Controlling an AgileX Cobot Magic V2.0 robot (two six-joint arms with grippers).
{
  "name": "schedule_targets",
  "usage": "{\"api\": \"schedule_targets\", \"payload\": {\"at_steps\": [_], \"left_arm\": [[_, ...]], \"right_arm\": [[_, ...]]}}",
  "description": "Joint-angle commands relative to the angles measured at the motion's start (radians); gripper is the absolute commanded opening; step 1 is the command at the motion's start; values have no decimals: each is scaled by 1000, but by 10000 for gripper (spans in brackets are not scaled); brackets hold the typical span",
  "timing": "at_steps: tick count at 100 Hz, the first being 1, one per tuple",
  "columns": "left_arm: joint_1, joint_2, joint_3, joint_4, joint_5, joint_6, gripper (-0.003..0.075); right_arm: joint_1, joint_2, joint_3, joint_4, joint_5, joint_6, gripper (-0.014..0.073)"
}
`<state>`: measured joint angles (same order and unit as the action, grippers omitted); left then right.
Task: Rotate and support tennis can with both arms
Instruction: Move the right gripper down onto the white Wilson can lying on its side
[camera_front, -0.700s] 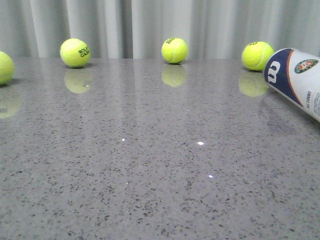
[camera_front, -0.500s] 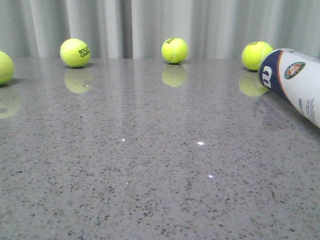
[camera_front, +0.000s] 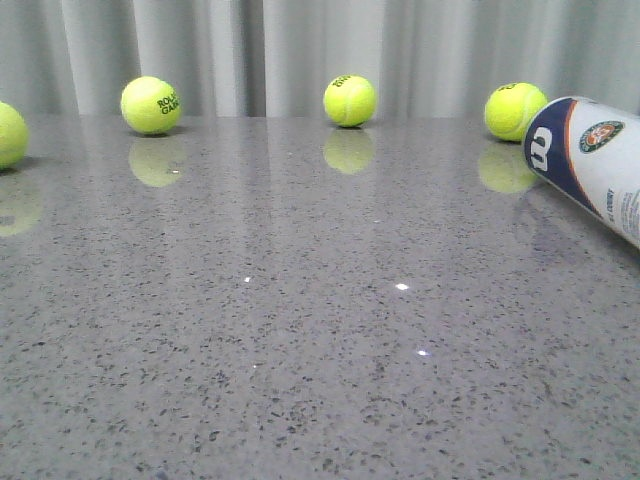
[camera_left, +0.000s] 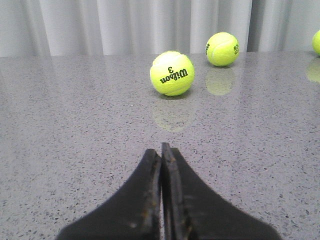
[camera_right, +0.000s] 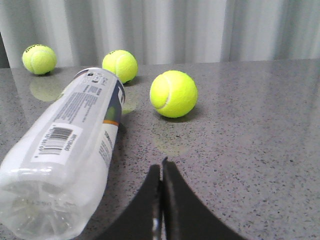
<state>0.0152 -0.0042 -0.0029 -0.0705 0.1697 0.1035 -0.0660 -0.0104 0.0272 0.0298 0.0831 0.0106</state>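
Observation:
The tennis can (camera_front: 595, 160) lies on its side at the table's right edge in the front view, navy Wilson end toward the middle, running out of frame. In the right wrist view the can (camera_right: 70, 145) shows its barcode side and clear end, lying just beside my right gripper (camera_right: 161, 167), which is shut and holds nothing. My left gripper (camera_left: 161, 150) is shut too, low over bare table, pointing toward a Wilson 3 ball (camera_left: 172, 73). Neither arm shows in the front view.
Yellow-green tennis balls line the table's far edge before a grey curtain: (camera_front: 150, 105), (camera_front: 350, 100), (camera_front: 515, 110), and one at the left border (camera_front: 8, 135). Another ball (camera_right: 173, 93) sits just ahead of the right gripper, beside the can.
The can's navy end has rocked slightly: it swung left and rolled, then came back a little, so its emblem and W face shifted. The balls have stayed put.

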Motion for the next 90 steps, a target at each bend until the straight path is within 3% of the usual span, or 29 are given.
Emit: {"api": "schedule_targets", "payload": {"at_steps": [1, 25, 66, 75, 80, 90], "left_arm": [[0, -33, 47, -7, -81, -8, -21], [0, -33, 47, -7, -81, -8, -21], [0, -33, 47, -7, -81, -8, -21], [0, -33, 47, -7, -81, -8, -21], [0, -33, 47, -7, -81, -8, -21], [0, -33, 47, -7, -81, -8, -21]], "right_arm": [[-8, -22, -52, 4, -59, -11, -66], [-8, 72, -239, 4, 231, -11, -66], [19, 481, -595, 4, 520, -11, -38], [48, 579, -668, 4, 601, -17, 94], [65, 630, -715, 4, 641, -19, 218], [93, 735, -791, 12, 708, -19, 545]]}}
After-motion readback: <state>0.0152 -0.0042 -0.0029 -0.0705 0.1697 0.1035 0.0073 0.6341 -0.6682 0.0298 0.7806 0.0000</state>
